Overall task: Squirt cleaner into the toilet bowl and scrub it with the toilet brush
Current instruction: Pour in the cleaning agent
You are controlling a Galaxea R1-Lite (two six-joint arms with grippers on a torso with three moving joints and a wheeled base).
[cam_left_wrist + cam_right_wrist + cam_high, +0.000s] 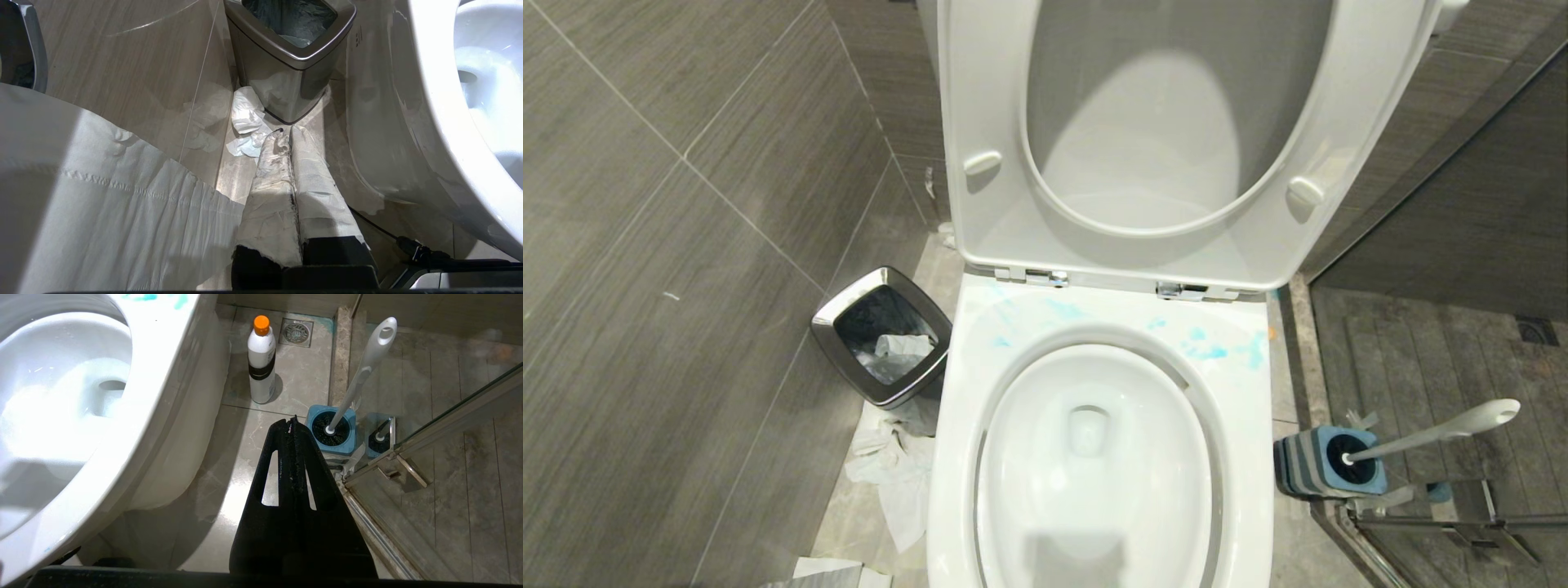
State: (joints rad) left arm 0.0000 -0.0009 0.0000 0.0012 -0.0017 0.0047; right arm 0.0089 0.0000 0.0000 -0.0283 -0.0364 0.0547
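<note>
The white toilet bowl (1094, 457) stands open in the middle, seat and lid raised, with blue smears on its back rim (1209, 351). The cleaner (261, 361), a white bottle with an orange cap, stands upright on the floor beside the bowl's right side. The toilet brush (1437, 433) leans in its blue-and-grey striped holder (1319, 461) right of the bowl. My right gripper (292, 420) hangs shut and empty over the floor, short of the holder (331, 430). My left gripper (286, 132), its fingers wrapped in white, is shut and empty, low beside the bowl's left side (408, 122).
A steel-rimmed trash bin (882, 335) stands left of the toilet with crumpled paper (890, 465) on the floor before it. A glass shower door with a metal frame (1445, 523) closes off the right side. A floor drain (296, 332) lies behind the cleaner.
</note>
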